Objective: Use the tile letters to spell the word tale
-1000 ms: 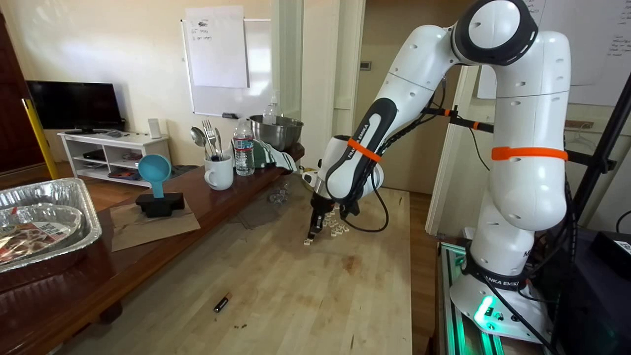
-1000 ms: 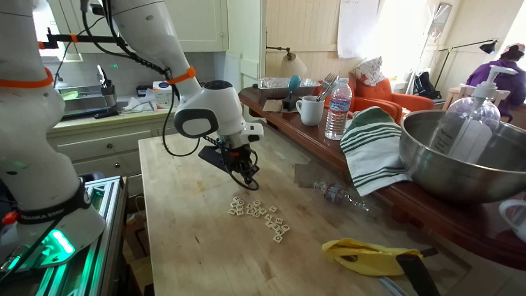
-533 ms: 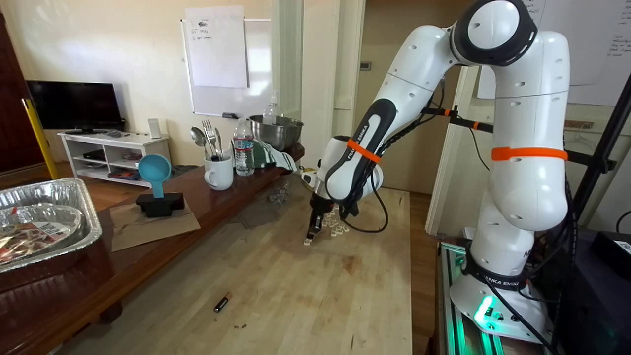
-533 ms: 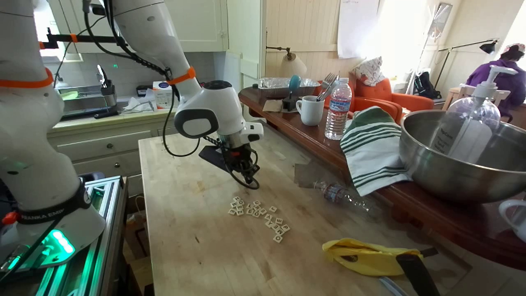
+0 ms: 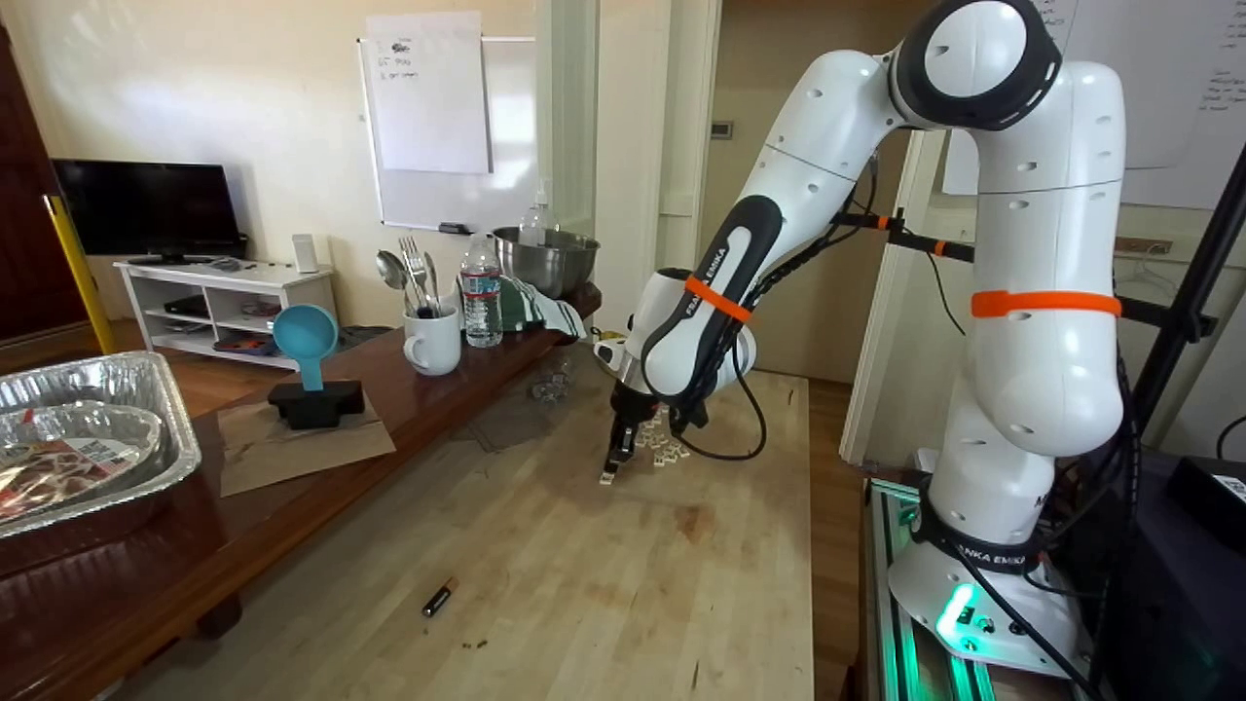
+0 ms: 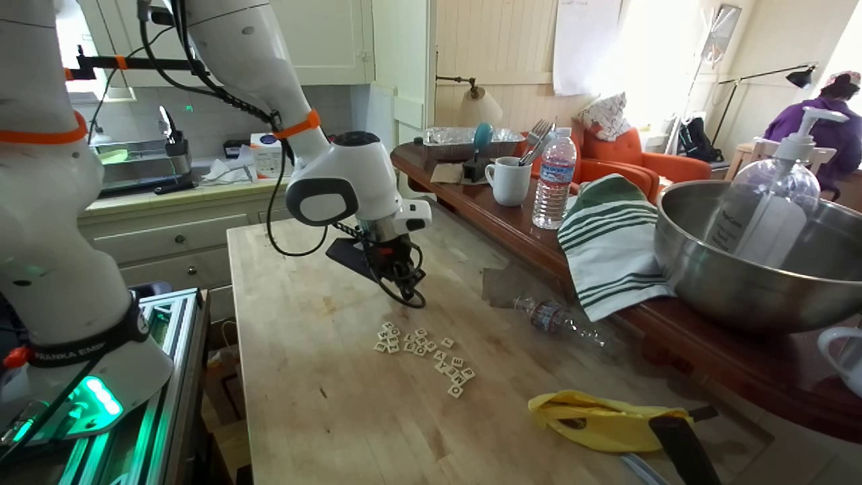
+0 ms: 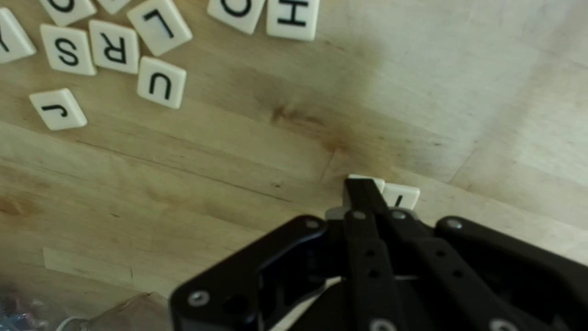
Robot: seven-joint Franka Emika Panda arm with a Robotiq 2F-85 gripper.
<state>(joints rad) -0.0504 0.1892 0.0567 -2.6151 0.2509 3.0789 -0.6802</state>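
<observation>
Only in wrist view, legible J tile (image 7: 59, 109)

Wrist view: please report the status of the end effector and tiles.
End effector shut, at two adjacent tiles. J tile apart, upper left. In the way: fingers, mostly covering one tile.

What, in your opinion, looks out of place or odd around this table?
A bottle lies on its side on the table, while another bottle stands upright on the counter; the lying one may be discarded. A loose battery also lies on the table, away from the tiles, and seems unrelated to spelling.
</observation>
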